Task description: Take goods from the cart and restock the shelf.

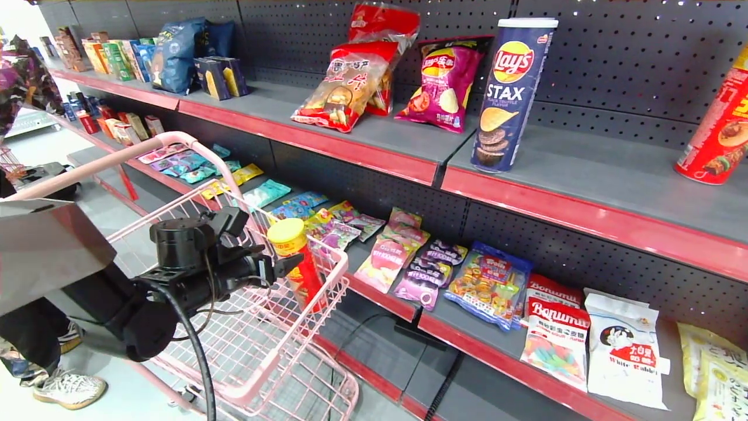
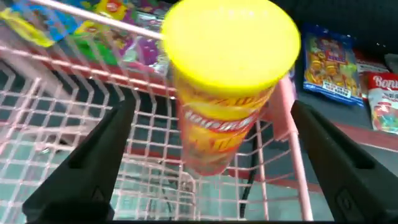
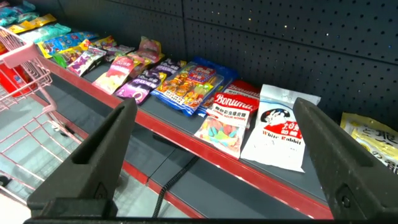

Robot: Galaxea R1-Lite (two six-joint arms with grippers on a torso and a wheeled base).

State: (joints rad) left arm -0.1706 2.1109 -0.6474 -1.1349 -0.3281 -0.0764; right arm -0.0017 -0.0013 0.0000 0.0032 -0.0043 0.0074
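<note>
Red cylindrical chip can with a yellow plastic lid (image 1: 299, 266) stands in the pink wire cart (image 1: 336, 257), at the corner beside the shelves. Left gripper (image 2: 214, 112) has its black fingers spread either side of it, not touching. Right gripper (image 3: 216, 107), fingers likewise spread, hangs near the red-edged lower shelf (image 3: 174, 132)

Black left arm (image 1: 143, 324), cylindrical wrist housing (image 1: 175, 241), looped black cable (image 1: 197, 345), tapered matte-black claw fingers (image 2: 93, 155)
</note>
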